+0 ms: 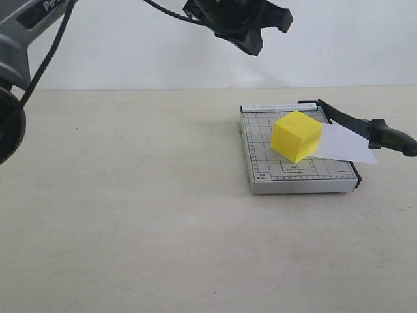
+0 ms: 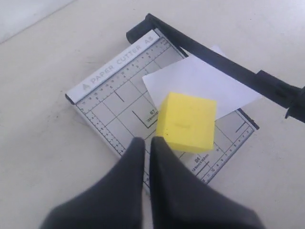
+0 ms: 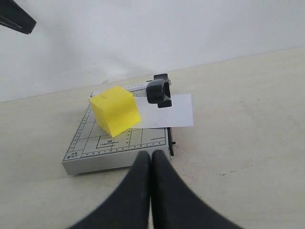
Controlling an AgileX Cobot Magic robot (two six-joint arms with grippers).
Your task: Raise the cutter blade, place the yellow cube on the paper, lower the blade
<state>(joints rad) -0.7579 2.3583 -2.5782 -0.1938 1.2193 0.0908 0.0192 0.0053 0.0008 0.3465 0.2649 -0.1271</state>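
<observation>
The yellow cube [image 1: 296, 135] [image 2: 187, 121] [image 3: 114, 109] rests on the grey gridded cutter base [image 1: 260, 171] [image 2: 102, 107] [image 3: 90, 151], covering a corner of the white paper [image 1: 342, 145] [image 2: 205, 82] [image 3: 174, 110]. The paper sticks out past the cutting edge. The cutter blade [image 1: 355, 121] [image 2: 224, 61] is tilted up from its hinge, its handle [image 1: 391, 136] [image 3: 158, 91] in the air over the paper. My left gripper [image 1: 251, 39] [image 2: 145, 141] hangs high above the base, shut and empty. My right gripper [image 3: 151, 155] is shut, empty, in the air before the base's front edge.
A beige tabletop [image 1: 130, 215] spreads around the cutter, with a white wall [image 1: 150, 52] behind it. The left arm [image 1: 26, 39] comes in from the upper left. Nothing else lies on the table in these views.
</observation>
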